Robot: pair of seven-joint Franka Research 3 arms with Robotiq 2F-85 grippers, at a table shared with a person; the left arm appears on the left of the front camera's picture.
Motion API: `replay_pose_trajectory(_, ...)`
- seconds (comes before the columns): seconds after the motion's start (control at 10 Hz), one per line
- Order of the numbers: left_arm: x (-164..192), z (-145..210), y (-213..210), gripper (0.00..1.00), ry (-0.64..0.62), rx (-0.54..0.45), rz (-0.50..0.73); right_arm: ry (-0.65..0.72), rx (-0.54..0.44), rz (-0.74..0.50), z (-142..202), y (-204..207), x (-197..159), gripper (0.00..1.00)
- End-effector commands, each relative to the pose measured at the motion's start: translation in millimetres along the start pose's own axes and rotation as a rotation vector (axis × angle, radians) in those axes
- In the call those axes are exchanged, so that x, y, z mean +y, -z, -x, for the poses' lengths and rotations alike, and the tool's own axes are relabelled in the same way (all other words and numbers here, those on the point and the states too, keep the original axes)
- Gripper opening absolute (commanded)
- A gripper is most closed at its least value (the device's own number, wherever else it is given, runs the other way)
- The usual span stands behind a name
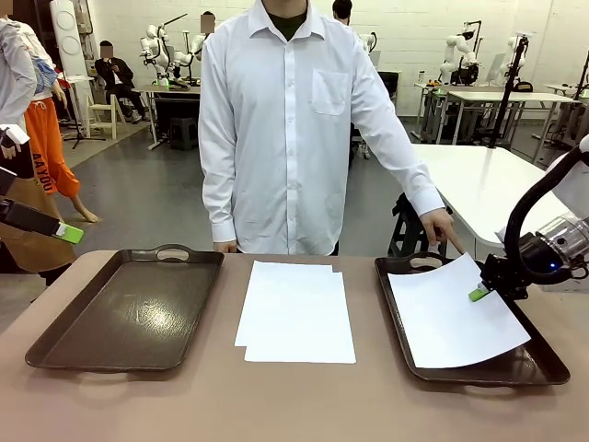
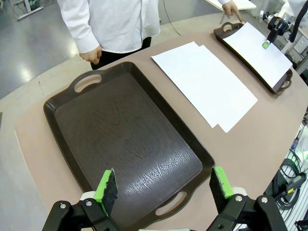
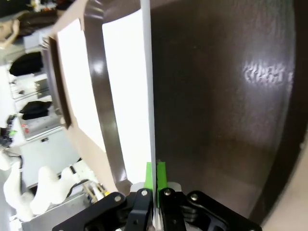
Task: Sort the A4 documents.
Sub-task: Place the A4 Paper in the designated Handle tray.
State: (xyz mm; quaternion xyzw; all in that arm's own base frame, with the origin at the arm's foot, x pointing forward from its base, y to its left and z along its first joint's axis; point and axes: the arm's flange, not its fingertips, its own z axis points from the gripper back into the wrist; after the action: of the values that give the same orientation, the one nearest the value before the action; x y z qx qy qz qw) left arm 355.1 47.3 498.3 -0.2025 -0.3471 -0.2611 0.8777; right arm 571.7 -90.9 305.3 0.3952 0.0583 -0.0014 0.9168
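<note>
Now R end effector (image 1: 479, 293) clamps sheet (image 1: 451, 322) over tray (image 1: 545, 370); L end effector (image 2: 164, 184) open; tan table (image 1: 294, 405), grey floor (image 1: 147, 198).

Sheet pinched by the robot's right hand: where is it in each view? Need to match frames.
Front: right side. The sheet lies over the right tray, its edge pinched by the right hand.
Left wrist: top right, small, sheet over that tray.
Right wrist: white strip running up from between the fingers, seen nearly edge-on.
Shared landmark: the dark brown right tray.
</note>
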Motion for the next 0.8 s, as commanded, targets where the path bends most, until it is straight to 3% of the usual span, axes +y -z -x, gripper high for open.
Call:
replay_pose_trajectory(0.0,2.1,1.6,0.8,1.0,0.012,-0.011,0.017,-0.001,0.01,0.04,-9.6,-3.3,9.7,0.01)
replay_pose_trajectory(0.5,2.1,1.6,0.8,1.0,0.012,-0.011,0.017,0.005,0.028,0.079,-19.0,-1.5,12.6,0.01)
replay_pose_trajectory(0.6,2.1,1.6,0.8,1.0,0.012,-0.011,0.017,0.004,0.025,0.081,-18.1,-1.8,12.8,0.16)
replay_pose_trajectory(0.7,2.1,1.6,0.8,1.0,0.012,-0.011,0.017,0.002,0.021,0.084,-16.9,-1.8,13.0,0.18)
